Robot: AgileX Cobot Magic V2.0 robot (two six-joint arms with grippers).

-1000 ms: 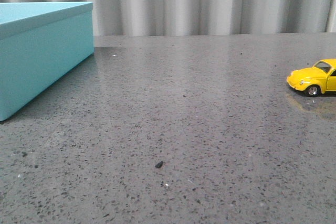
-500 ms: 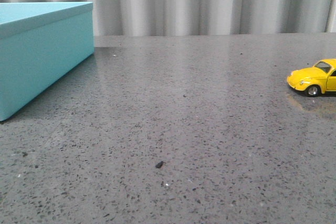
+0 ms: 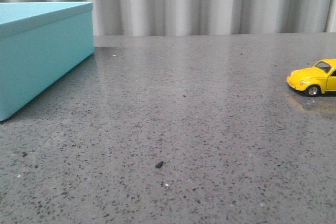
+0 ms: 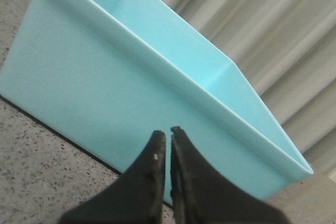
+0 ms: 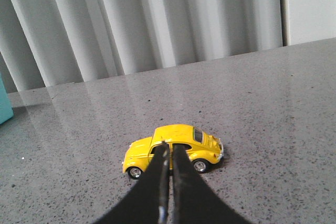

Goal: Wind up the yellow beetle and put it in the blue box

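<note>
No change is seen over the last second: the beetle (image 3: 315,78) sits untouched at the table's (image 3: 184,129) right edge, the box (image 3: 42,51) at the far left corner, open. Both the left gripper (image 4: 168,132) and right gripper (image 5: 168,150) are pinched closed, nothing held. Task is judged not started.

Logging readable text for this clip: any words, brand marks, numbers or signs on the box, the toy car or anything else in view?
None can be read.
blue box: plain matte sides in both views that show it, no print.
yellow beetle: no badge, plate or lettering legible; any marking is too small to tell.
Table and curtain: no signs or labels.
</note>
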